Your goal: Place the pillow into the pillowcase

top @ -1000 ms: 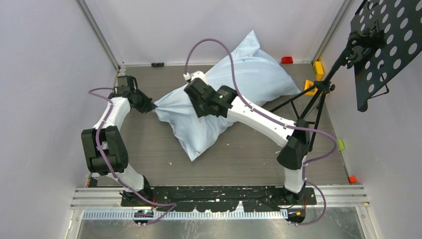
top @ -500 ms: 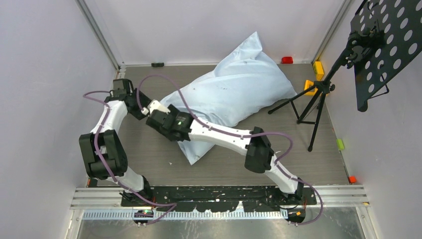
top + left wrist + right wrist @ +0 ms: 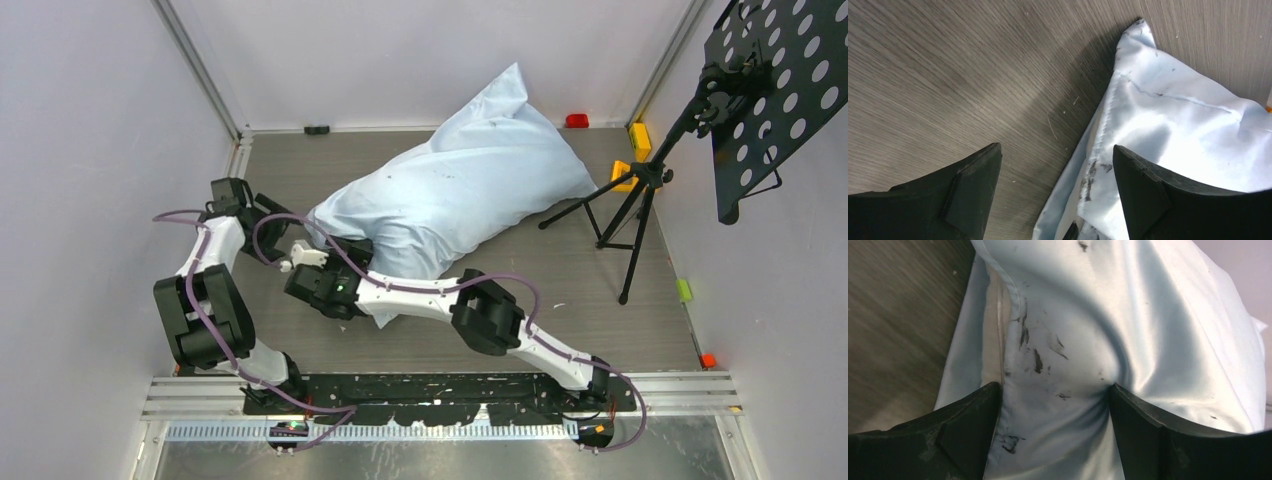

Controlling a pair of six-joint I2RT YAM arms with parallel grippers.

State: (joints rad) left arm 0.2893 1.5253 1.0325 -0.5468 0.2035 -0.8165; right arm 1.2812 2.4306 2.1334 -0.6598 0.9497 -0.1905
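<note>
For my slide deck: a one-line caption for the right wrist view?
Open right end effector over the smudged light blue pillowcase, wood-grain table at left.

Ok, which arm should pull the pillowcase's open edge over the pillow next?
Probably right. The right claw, open, straddles the pillowcase beside its opening, where a strip of pillow shows. The left claw, also open, hangs mostly over table at the case's edge.

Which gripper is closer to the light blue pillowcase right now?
Right. The right gripper straddles the pillowcase fabric with open jaws; the left gripper hangs open beside its corner, mostly over the table.
</note>
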